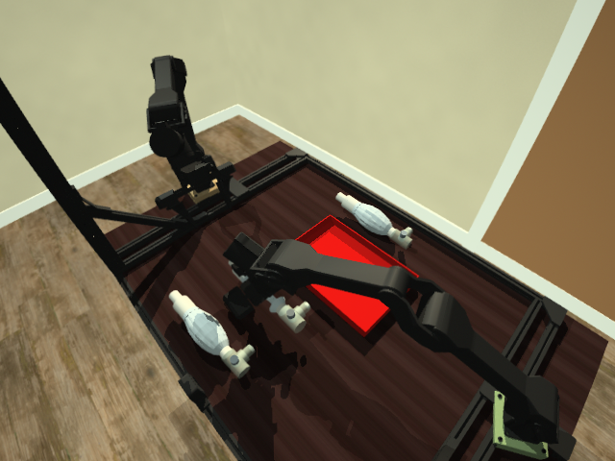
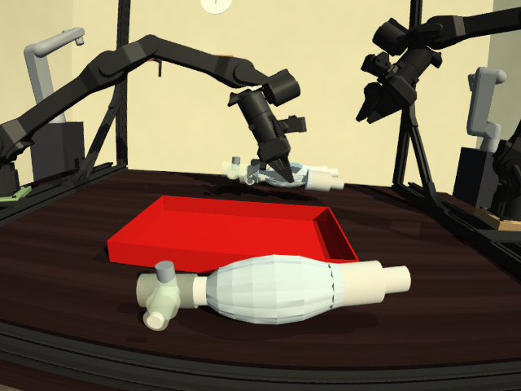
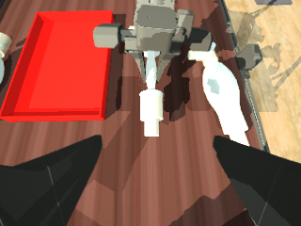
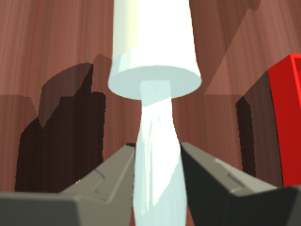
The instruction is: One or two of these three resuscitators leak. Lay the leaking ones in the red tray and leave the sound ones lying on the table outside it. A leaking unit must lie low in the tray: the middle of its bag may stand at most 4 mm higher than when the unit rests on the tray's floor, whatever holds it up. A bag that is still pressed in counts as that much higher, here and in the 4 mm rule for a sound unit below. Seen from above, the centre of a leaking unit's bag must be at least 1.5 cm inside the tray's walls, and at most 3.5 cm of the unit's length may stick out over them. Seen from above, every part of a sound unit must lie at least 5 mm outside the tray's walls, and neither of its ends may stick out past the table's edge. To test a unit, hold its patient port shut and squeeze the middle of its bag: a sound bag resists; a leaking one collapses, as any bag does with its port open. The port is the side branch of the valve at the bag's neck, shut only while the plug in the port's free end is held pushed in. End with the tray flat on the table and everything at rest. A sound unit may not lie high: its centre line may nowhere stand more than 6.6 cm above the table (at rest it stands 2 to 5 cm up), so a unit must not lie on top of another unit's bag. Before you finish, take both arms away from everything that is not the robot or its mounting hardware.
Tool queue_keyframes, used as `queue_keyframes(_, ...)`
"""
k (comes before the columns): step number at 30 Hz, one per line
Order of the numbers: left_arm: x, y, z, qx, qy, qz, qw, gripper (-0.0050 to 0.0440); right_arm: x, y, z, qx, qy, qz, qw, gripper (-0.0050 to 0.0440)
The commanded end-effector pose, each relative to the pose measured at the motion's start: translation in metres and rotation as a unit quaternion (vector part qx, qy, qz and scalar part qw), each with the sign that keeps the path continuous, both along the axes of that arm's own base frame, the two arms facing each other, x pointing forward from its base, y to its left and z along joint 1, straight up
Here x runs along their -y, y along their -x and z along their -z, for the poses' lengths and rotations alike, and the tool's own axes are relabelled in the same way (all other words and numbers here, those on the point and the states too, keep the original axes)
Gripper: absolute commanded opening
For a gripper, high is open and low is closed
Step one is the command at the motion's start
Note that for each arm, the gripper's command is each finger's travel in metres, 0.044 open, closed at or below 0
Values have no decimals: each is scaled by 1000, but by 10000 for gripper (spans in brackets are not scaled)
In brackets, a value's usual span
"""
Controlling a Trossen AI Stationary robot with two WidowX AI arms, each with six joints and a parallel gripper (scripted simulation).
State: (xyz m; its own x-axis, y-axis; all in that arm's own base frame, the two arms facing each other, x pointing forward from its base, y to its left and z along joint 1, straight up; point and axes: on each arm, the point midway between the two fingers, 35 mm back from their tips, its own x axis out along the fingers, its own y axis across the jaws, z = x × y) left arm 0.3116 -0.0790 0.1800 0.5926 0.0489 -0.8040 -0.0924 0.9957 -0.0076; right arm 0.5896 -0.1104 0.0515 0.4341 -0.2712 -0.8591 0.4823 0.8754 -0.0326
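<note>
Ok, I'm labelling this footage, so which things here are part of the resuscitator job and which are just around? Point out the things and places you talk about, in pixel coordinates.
Part of the job:
- three resuscitators [image 1: 373, 219] [image 2: 275, 290]
- red tray [image 1: 347, 308] [image 2: 235, 231] [image 3: 71, 66]
- left gripper [image 3: 157, 141]
- right gripper [image 4: 158, 145]

Just around:
- wall clock [image 2: 216, 5]
- grey arm on a dark pedestal, each side [image 2: 40, 71]

Top view: the tray [image 1: 361, 315] [image 2: 231, 235] [image 3: 71, 66] [image 4: 282, 127] lies on the table [image 1: 347, 397] [image 2: 63, 294] [image 3: 127, 188] [image 4: 226, 47]. Unit A [image 1: 372, 218] [image 2: 275, 289] [image 3: 4, 44] lies on the table beyond the tray, outside it. Unit B [image 1: 293, 317] [image 2: 319, 180] [image 3: 151, 105] [image 4: 155, 38] is on the tray's opposite side, above the table — between the fingers of the right hand [image 1: 240, 275] [image 2: 290, 178] [image 3: 150, 82] [image 4: 156, 151]. Unit C [image 1: 206, 332] [image 2: 332, 171] [image 3: 221, 89] lies left of unit B, outside the tray. The left hand [image 1: 198, 188] [image 2: 364, 120] [image 3: 157, 140] is well apart from all units.
</note>
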Motion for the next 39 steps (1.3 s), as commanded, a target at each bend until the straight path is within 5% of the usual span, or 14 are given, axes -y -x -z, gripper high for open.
queue_keyframes(1, -1, 0, 1, -1, -2, 0, 1000, 440, 2, -6, -63, -27, -4, 1, 1000, 0)
queue_keyframes(32, 0, 0, 0, -1, -2, 1, 1000, 440, 2, -5, -63, -29, -4, 1, 1000, 0)
queue_keyframes(33, 0, 0, 1, -1, -2, 0, 1000, 440, -1, 6, -6, -10, -2, -2, 1000, 0)
queue_keyframes(39, 0, 0, 1, -1, -2, 0, 1000, 440, 0, -18, -79, 100, 13, -17, 995, 0)
